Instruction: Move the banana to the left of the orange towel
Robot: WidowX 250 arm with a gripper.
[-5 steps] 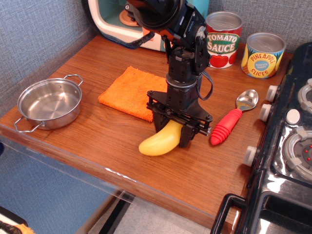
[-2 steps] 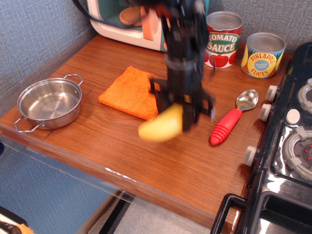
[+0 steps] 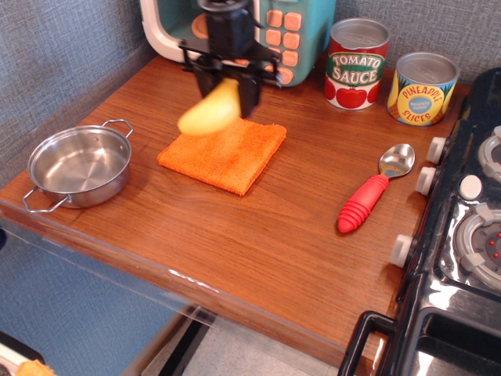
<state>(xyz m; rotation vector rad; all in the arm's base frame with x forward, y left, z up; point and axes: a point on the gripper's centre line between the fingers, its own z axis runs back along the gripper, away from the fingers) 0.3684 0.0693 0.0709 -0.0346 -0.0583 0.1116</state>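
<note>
My gripper (image 3: 228, 86) is shut on the yellow banana (image 3: 208, 110) and holds it in the air above the far left part of the orange towel (image 3: 223, 153). The banana hangs tilted, its lower end pointing left and down, and looks blurred from motion. The orange towel lies flat on the wooden counter (image 3: 258, 235), now mostly in view. The arm rises out of the top of the frame in front of the toy microwave.
A steel pot (image 3: 78, 166) stands at the counter's left edge. A red-handled spoon (image 3: 374, 190) lies right of the towel. A tomato sauce can (image 3: 358, 64) and a pineapple can (image 3: 423, 88) stand at the back right. A toy microwave (image 3: 290, 31) is behind; a stove (image 3: 470, 227) on the right.
The gripper lifted the banana off the counter in front of the towel and carried it up and to the back left, over the towel.
</note>
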